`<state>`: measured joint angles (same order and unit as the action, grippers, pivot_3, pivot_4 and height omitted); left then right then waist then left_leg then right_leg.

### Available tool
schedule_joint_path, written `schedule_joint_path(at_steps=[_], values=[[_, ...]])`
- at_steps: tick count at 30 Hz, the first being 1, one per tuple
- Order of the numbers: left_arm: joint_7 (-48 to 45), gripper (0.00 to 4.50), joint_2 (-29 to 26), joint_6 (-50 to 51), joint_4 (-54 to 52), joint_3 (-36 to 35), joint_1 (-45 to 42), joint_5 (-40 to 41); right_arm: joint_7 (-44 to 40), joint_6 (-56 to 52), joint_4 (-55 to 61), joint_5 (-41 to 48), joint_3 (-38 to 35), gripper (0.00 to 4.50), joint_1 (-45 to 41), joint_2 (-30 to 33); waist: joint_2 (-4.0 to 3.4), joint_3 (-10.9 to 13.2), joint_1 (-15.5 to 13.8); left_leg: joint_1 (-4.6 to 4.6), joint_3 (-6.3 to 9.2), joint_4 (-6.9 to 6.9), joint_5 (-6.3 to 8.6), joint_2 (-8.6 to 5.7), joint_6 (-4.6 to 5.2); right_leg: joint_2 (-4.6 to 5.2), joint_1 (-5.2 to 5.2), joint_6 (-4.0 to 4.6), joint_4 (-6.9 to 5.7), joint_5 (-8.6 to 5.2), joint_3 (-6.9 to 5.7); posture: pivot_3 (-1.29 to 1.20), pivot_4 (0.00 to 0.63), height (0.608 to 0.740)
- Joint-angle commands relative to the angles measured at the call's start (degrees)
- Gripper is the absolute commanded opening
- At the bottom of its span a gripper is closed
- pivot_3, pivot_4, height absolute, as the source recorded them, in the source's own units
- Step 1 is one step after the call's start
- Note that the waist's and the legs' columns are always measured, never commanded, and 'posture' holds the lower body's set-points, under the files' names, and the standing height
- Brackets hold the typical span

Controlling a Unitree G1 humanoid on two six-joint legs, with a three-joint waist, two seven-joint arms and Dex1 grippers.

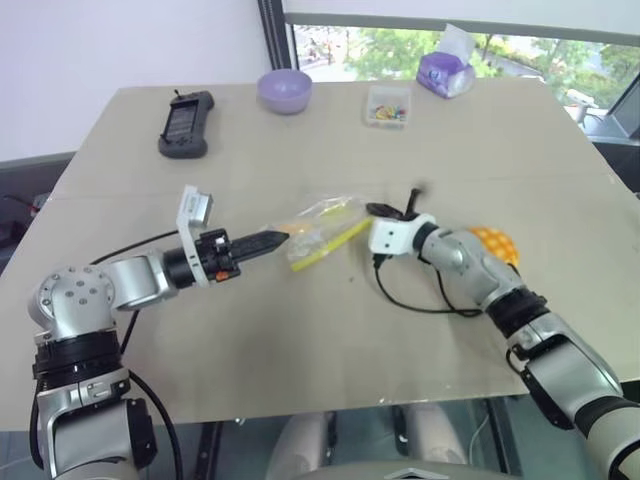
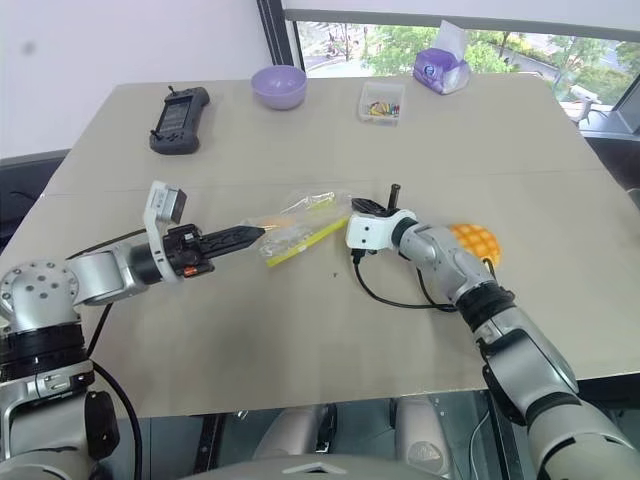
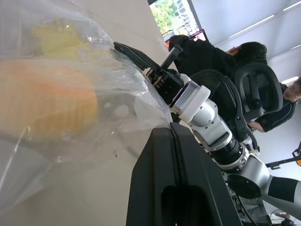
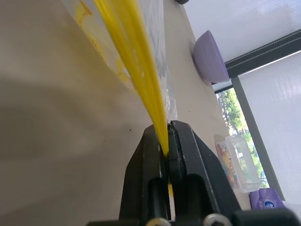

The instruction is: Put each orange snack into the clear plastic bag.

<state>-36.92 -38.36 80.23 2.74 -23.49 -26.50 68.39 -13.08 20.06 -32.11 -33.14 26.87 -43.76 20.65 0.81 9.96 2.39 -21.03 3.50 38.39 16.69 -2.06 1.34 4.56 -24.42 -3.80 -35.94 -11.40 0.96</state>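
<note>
Bag (image 1: 318, 232) as landmark: clear zip bag, mid-table, lifted slightly between the two grippers, yellow seal strip (image 4: 136, 75) running along its near edge. Small plain yellow-orange bun (image 3: 47, 101) sits inside the bag already, pressed against the film on the left gripper's side. Larger orange bun with the grid top (image 1: 497, 243) lies on the table (image 1: 300, 340) to the right of the bag, just behind the right forearm, not yet bagged.

Left gripper (image 1: 268, 241) meets the bag's left end; fingers together, and they appear to pinch the film, though the crumpled plastic hides the exact contact. Right gripper (image 4: 167, 141) sits at the bag's right end, fingers clamped on the yellow seal strip, which runs straight out from between the pads.

Reading of the hold: one end pinned left, the seal edge pinched right, probably so the mouth can be pulled apart for the second bun. With both grippers occupied on the bag, the grid bun has no free hand to carry it; one grip would likely have to let go.

Behind the bag, well apart: black handheld controller (image 1: 186, 123), purple bowl (image 1: 285, 90), small clear box of coloured bits (image 1: 388, 106), purple tissue pack (image 1: 446, 70).
</note>
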Motion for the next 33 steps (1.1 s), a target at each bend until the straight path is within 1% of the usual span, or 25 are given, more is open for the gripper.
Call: schedule_joint_path(at_steps=[1,2,3,6,7,9,10,11,13,16,18,23,26,30,33], values=[[-1.95,0.0,-0.98,-4.82,-4.67,1.48,-0.63,-2.43,0.25,-0.02,1.21,2.03,-2.72,0.04,-1.84,-0.36,0.0,0.0,0.03,0.0,0.0,0.0,0.0,0.0,0.0,0.0,0.0,0.0,0.0,0.0,0.0,0.0,0.15,0.74],[-2.75,0.0,-1.36,-6.79,-5.78,2.17,-0.48,-3.82,0.03,-0.75,1.29,2.81,-3.53,0.04,-2.1,-0.65,0.0,0.0,0.04,-0.01,-0.02,0.0,0.0,0.0,0.0,0.0,-0.01,0.0,0.0,0.0,0.01,0.0,0.15,0.74],[-3.8,0.0,-2.17,-10.48,-7.4,3.55,-0.04,-6.87,-0.18,-1.46,1.25,3.33,-4.2,0.04,-2.43,-0.81,0.0,0.0,0.04,-0.04,-0.02,0.0,0.0,0.0,0.0,0.0,-0.05,0.0,0.0,0.0,0.02,0.0,0.15,0.74],[-6.74,0.81,-4.41,-19.2,-10.93,6.85,1.24,-14.16,-0.91,-3.55,1.14,4.63,-5.8,0.0,-3.37,-1.06,0.0,0.0,0.1,-0.24,-0.1,-0.02,-0.02,0.02,-0.04,-0.01,-0.3,0.05,-0.03,0.04,0.07,0.0,0.15,0.74],[-8.18,0.99,-5.32,-21.92,-12.22,7.92,1.77,-16.19,-1.19,-4.22,1.13,4.95,-6.21,0.0,-3.71,-1.03,0.0,0.0,0.11,-0.24,-0.1,-0.03,-0.03,0.02,-0.04,-0.01,-0.31,0.06,-0.03,0.04,0.07,0.0,0.15,0.74],[-10.5,1.67,-7.38,-31.64,-15.89,10.8,3.53,-23.77,-2.24,-5.53,1.29,5.56,-6.84,0.0,-4.5,-0.85,-0.01,0.0,0.13,-0.28,-0.1,-0.04,-0.03,0.05,-0.04,-0.03,-0.36,0.06,-0.02,0.04,0.07,0.0,0.15,0.74],[-10.44,1.84,-7.53,-35.64,-16.95,11.4,3.84,-26.66,-2.77,-6.14,1.45,5.75,-7.05,0.0,-4.78,-0.73,-0.01,0.0,0.09,-0.32,-0.11,-0.06,-0.03,0.05,-0.04,-0.02,-0.39,0.06,-0.01,0.04,0.08,0.0,0.15,0.74],[-10.47,2.26,-8.09,-41.1,-17.92,12.24,3.99,-30.76,-3.91,-7.29,1.72,6.34,-7.48,0.0,-5.21,-0.66,-0.01,0.01,0.05,-0.37,-0.11,-0.08,-0.03,0.05,-0.04,-0.02,-0.43,0.06,0.04,0.04,0.07,0.0,0.15,0.74],[-10.91,2.26,-9.47,-54.04,-19.45,14.38,5.24,-40.37,-6.68,-9.73,2.24,7.48,-8.01,0.0,-6.09,-0.42,-0.01,0.0,0.01,-0.66,-0.11,-0.04,-0.03,0.05,-0.04,-0.01,-0.68,0.1,0.04,0.07,0.05,0.0,0.15,0.74],[-11.9,2.26,-9.21,-66.31,-22.18,17.15,5.33,-48.02,-12.95,-13.51,2.25,9.87,-8.54,0.0,-8.82,0.09,-0.01,0.0,-0.06,-1.01,-0.17,-0.01,-0.07,0.05,-0.08,-0.01,-1.05,0.16,0.0,0.13,0.06,0.0,0.15,0.74],[-11.74,2.26,-8.59,-71.26,-22.83,19.66,5.21,-52.13,-15.34,-15.14,2.32,11.02,-8.97,0.0,-10.57,0.03,-0.02,0.01,-0.02,-1.11,-0.17,-0.01,-0.07,0.05,-0.07,-0.01,-1.14,0.16,0.0,0.13,0.04,0.0,0.15,0.74],[-9.44,2.26,-6.03,-75.82,-22.01,22.77,4.92,-57.62,-19.11,-18.06,2.7,13.13,-9.75,0.0,-13.69,0.01,-0.02,0.01,0.08,-1.11,-0.18,-0.01,-0.06,0.05,-0.06,-0.08,-1.16,0.16,-0.03,0.13,0.04,0.0,0.15,0.74],[-8.37,2.26,-4.23,-74.44,-21.03,23.58,4.2,-58.46,-20.15,-18.76,0.75,13.01,-9.62,0.0,-16.49,0.67,-0.02,0.01,0.06,-1.1,-0.2,0.02,-0.07,0.03,-0.05,-0.1,-1.16,0.15,-0.11,0.13,0.04,0.0,0.15,0.74],[-7.51,2.26,-3.06,-73.73,-19.0,23.15,3.5,-59.38,-17.57,-18.54,-2.58,11.28,-9.74,0.0,-20.74,1.77,-0.03,0.02,0.09,-1.08,-0.23,0.12,-0.07,0.01,-0.05,-0.1,-1.19,0.15,-0.29,0.13,0.08,0.0,0.15,0.74],[-6.79,2.26,-3.03,-74.46,-17.5,22.76,3.68,-60.73,-14.95,-23.09,-2.08,10.43,-10.55,0.0,-21.75,1.64,-0.02,0.02,0.09,-1.03,-0.21,0.12,-0.07,0.03,-0.06,-0.12,-1.19,0.16,-0.36,0.13,0.07,0.0,0.15,0.74]])
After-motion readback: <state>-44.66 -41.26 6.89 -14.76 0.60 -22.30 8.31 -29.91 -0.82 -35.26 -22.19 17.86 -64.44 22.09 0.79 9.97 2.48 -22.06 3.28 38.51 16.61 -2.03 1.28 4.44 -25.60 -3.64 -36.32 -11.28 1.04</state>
